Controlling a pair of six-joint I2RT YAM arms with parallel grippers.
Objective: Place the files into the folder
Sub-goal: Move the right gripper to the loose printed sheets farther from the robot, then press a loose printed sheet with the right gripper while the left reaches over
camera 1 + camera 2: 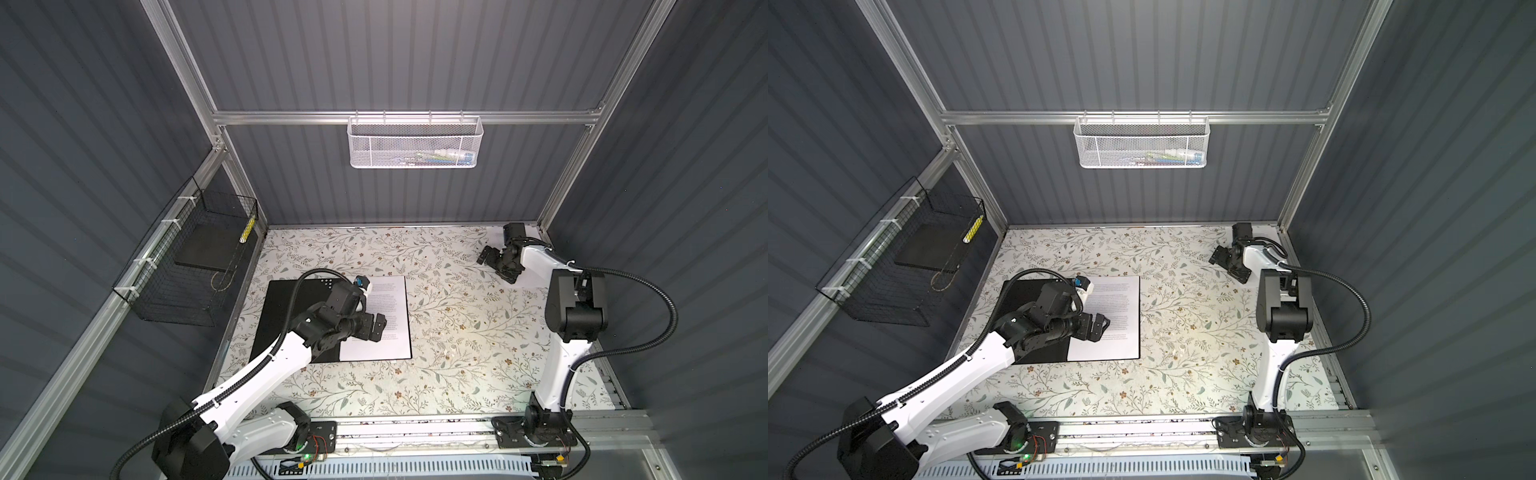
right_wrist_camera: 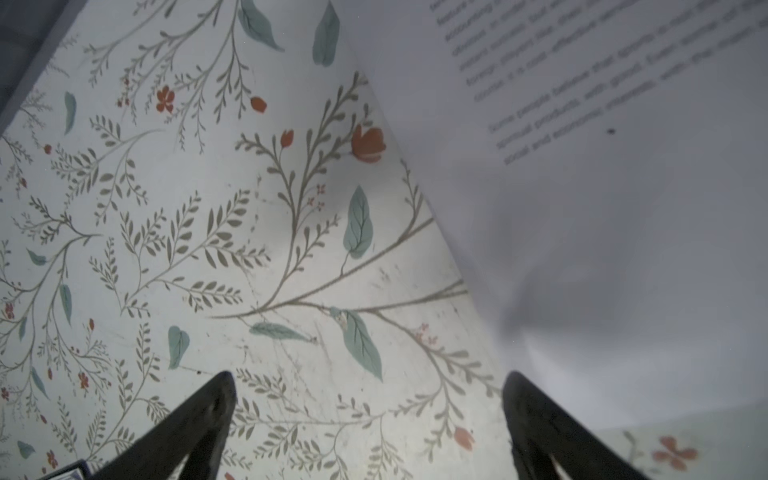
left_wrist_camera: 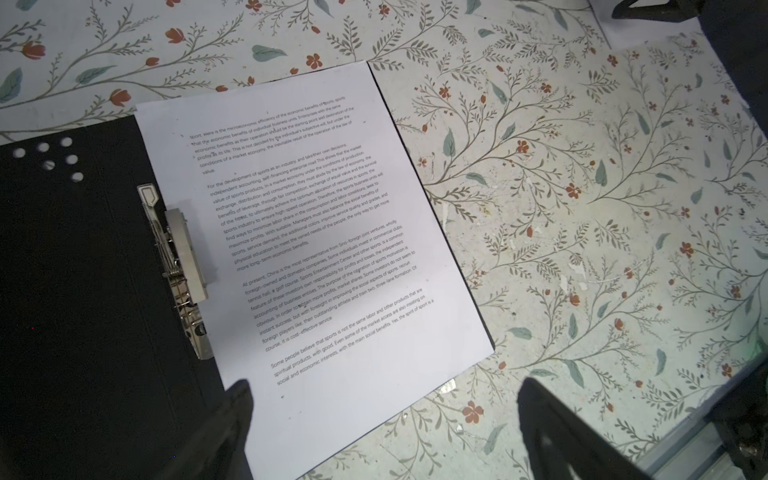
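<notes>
Files (image 1: 392,316): one printed white sheet, face up on the right half of the open folder (image 1: 286,299), with the metal clip (image 3: 183,257) at its inner edge. A second sheet (image 2: 602,208) lies toward the far right corner of the floral desk (image 1: 457,332). Folder: flat, black inside up, left of desk centre. Left gripper (image 1: 379,327): jaws spread, holding nothing, above the sheet in the folder. Right gripper (image 2: 370,378): jaws spread, holding nothing, low over the desk at the second sheet's edge.
</notes>
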